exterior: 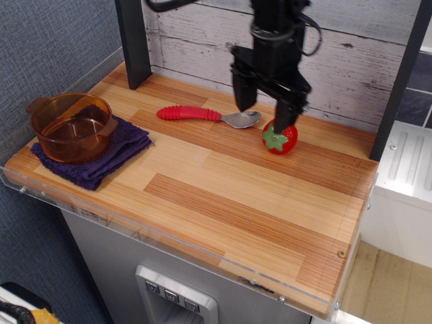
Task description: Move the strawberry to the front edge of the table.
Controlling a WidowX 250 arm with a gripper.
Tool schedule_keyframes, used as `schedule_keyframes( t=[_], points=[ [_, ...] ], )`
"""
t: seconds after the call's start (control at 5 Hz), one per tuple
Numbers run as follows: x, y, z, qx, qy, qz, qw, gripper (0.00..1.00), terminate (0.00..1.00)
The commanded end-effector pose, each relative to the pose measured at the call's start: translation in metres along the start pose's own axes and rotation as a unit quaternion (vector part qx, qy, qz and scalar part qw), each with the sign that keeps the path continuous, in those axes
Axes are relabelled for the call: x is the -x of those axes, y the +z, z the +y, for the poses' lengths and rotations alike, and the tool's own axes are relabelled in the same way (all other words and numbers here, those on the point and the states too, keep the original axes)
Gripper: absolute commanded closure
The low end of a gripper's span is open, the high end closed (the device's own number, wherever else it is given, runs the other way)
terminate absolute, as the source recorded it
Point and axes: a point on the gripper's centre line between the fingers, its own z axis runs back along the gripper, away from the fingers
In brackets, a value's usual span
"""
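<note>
The hand (264,108) hangs with its fingers spread, holding nothing, over the far right part of the tabletop (223,196). One fingertip stands just above the strawberry (280,137), the other above the bowl of the spoon (206,115). No grasp is made, so pickup, carry and placement at the near edge all seem to remain. The roundish strawberry lies on its side, green cap toward the near left.

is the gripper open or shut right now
Open. The gripper has its two dark fingers spread apart above the spoon and the strawberry, with nothing held between them.
</note>
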Motion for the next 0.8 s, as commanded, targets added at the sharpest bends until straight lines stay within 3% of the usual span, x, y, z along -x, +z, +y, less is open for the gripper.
schedule_keyframes(
  t=[0.0, 0.2, 0.6],
  points=[
    [-0.019, -0.001, -0.010, 0.008, -0.024, -0.007, 0.9997, 0.00, 0.00],
    [-0.021, -0.007, -0.010, -0.007, -0.030, 0.016, 0.9994, 0.00, 0.00],
    [-0.019, -0.021, -0.011, 0.004, -0.038, 0.029, 0.9988, 0.00, 0.00]
  ],
)
